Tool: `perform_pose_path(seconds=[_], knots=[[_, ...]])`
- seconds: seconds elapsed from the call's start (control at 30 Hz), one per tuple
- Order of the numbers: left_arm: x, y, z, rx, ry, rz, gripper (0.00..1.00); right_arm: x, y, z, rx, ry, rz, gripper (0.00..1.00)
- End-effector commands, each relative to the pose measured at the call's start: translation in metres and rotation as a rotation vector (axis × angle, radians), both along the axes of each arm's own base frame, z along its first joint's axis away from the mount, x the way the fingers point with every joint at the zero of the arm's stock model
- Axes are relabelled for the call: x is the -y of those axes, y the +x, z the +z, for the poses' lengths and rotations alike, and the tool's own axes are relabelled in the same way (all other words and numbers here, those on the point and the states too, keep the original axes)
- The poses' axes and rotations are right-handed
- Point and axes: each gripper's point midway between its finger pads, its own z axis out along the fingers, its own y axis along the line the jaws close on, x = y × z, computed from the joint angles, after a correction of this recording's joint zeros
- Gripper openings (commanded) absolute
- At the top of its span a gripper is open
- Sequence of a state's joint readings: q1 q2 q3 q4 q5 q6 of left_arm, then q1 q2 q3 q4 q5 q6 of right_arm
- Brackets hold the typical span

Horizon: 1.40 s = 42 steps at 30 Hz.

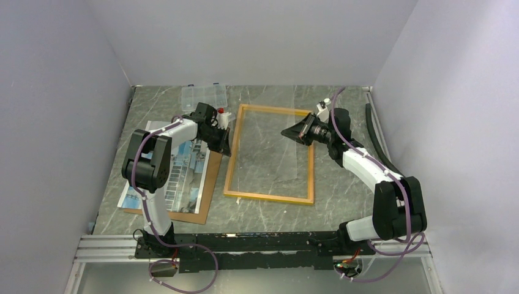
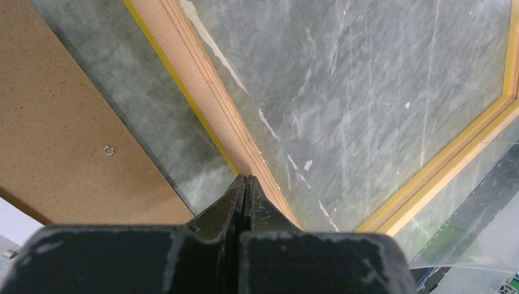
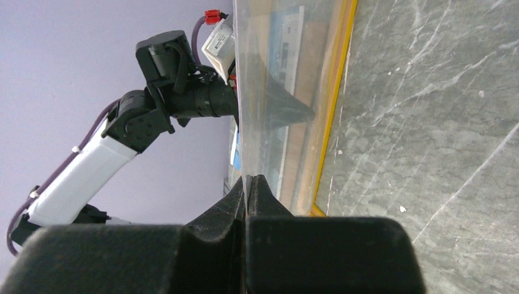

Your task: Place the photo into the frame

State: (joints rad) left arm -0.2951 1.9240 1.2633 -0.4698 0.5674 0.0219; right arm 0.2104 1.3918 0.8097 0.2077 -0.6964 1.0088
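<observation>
1. frame (image 1: 269,197): thin yellow-orange border, wood-colour face up, flat on the table (image 1: 343,208), between the two grippers.
2. photo (image 1: 186,174): white-grey building on blue sky, lying on a brown backing board (image 1: 211,177), on the outer side of the left gripper (image 2: 245,184), under its arm.
3. left gripper: jaws closed with nothing between them, tip at the frame's wooden rail.
4. right gripper (image 3: 248,184): clamped on the edge of a clear sheet (image 1: 275,159) over the frame.
5. white tag (image 3: 217,40) on the left wrist: print too small to read.

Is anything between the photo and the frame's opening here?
Yes. A clear pane, pinched in the shut right gripper, is held over the frame. The left arm also lies across the photo.
</observation>
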Motion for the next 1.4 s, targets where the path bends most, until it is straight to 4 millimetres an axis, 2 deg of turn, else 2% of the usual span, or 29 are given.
perform_pose_path(seconds=[0.0,0.33,0.57,1.07,1.37], knots=[[0.015,0.002,0.018,0.028,-0.066,-0.031,0.03,-0.012,-0.015,0.005,-0.024,0.047,0.024,0.00],[0.015,0.001,0.017,0.027,-0.065,-0.033,0.03,-0.001,-0.017,0.009,0.070,-0.033,-0.015,0.00],[0.015,0.001,0.017,0.025,-0.067,-0.031,0.03,0.002,-0.013,-0.003,0.083,-0.089,-0.017,0.00],[0.017,0.000,0.018,0.017,-0.075,-0.036,0.03,0.019,0.006,-0.030,0.124,-0.255,-0.114,0.00],[0.016,-0.002,0.016,0.011,-0.075,-0.037,0.03,0.041,-0.010,-0.042,0.099,-0.316,-0.214,0.00]])
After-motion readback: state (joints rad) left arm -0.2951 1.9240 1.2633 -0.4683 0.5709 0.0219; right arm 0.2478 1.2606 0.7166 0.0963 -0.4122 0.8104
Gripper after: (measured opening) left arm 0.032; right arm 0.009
